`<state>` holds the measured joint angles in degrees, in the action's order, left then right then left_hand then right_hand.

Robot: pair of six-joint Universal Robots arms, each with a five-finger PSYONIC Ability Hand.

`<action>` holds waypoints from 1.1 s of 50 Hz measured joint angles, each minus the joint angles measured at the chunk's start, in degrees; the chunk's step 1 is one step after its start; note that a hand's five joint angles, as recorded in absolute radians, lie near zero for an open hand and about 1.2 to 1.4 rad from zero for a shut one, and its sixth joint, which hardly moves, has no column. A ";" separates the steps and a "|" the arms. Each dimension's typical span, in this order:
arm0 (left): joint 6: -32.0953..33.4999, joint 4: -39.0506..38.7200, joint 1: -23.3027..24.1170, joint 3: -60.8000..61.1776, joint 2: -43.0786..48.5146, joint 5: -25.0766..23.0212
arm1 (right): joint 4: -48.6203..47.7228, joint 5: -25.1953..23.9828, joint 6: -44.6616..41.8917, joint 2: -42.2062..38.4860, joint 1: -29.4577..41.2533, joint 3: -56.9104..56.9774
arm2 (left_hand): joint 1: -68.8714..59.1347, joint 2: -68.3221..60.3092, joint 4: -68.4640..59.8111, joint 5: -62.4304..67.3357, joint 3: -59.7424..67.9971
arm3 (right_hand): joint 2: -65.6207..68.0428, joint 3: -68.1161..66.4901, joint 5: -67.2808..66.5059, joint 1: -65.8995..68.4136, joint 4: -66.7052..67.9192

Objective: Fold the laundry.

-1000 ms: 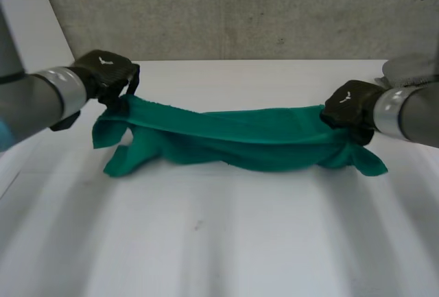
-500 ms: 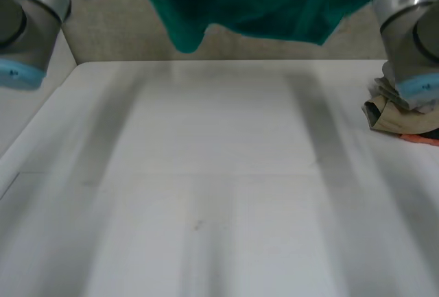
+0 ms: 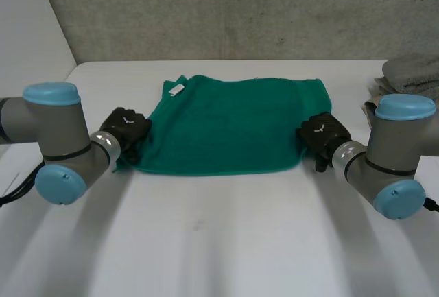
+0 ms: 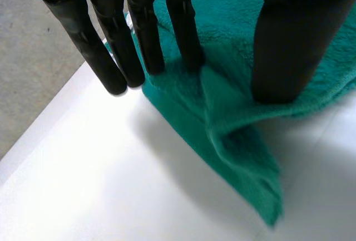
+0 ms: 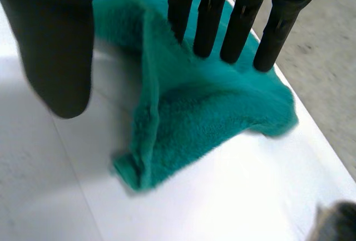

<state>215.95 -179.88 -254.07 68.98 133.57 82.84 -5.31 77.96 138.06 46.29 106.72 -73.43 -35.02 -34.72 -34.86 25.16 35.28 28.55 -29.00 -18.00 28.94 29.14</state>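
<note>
One green towel [image 3: 226, 122], spread out, robot hands [image 3: 125, 128] [image 3: 321, 133] flanking

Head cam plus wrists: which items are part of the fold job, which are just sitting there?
In the job: green towel, spread flat; left hand and right hand, fingers straight, at its near corners.
Lying about: grey cloth pile, at the right edge of the white table.
</note>
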 measured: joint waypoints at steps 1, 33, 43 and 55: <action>0.12 0.46 0.11 -0.21 -0.51 0.55 | -0.03 1.05 0.09 0.36 0.05 -0.17 | 2.32 3.62 4.01 -3.69 -3.96 | -3.56 3.42 3.38 -3.62 -3.65; -6.11 8.93 -14.80 10.32 -9.75 -11.49 | 9.51 5.44 33.45 4.09 -6.86 -2.80 | 9.54 9.08 8.74 -9.07 -9.57 | 1.13 -0.64 -2.13 0.91 0.70; -7.05 11.89 -14.15 7.24 -6.39 -12.38 | 5.68 4.84 38.28 -0.38 -4.89 0.95 | 7.52 6.95 6.45 -6.76 -7.36 | 20.58 -19.71 -20.58 19.66 19.51; -8.28 11.52 -12.51 3.63 -3.88 -11.18 | 1.10 5.77 37.80 -0.97 -2.99 1.20 | -7.45 -6.83 -6.53 6.07 6.24 | 38.81 -38.76 -39.41 36.46 39.21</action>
<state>207.67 -168.36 -266.58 72.60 129.69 71.66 -4.21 83.73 175.87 45.32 103.73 -72.23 -42.47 -41.55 -41.38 31.23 41.53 67.36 -67.76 -57.40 65.40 68.35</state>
